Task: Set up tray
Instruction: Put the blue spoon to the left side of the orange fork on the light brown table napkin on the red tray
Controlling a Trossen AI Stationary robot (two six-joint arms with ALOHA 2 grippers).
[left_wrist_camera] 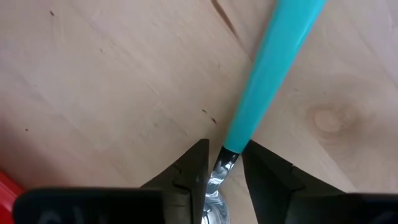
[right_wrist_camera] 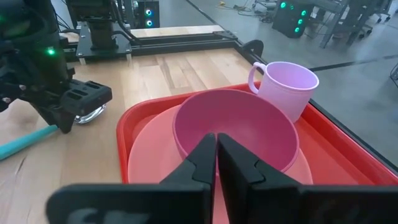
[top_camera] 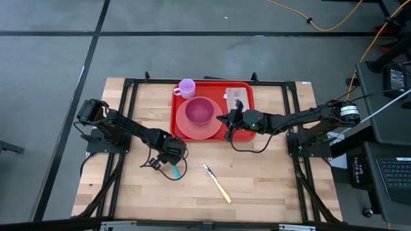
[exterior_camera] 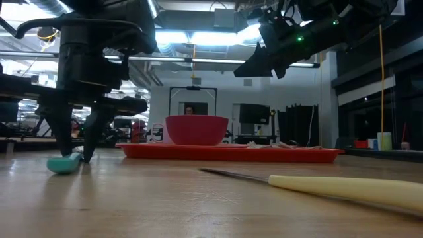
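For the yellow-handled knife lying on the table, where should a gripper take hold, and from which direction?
Probably the pale yellow handle of the knife, taken from straight above. It lies flat on the bare wooden table, diagonal to the edges, with open space all round it. Turn the jaws across the handle's long axis; the handle looks thicker than the thin blade.

Bowl (top_camera: 200, 111) on plate (top_camera: 192, 128) in tray (top_camera: 244, 135), mug (top_camera: 187, 88) behind, knife (top_camera: 217, 183) in front

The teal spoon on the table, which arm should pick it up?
The left. The left gripper is down at the teal spoon, jaws either side of its neck. The right gripper hangs over the tray, jaws shut.
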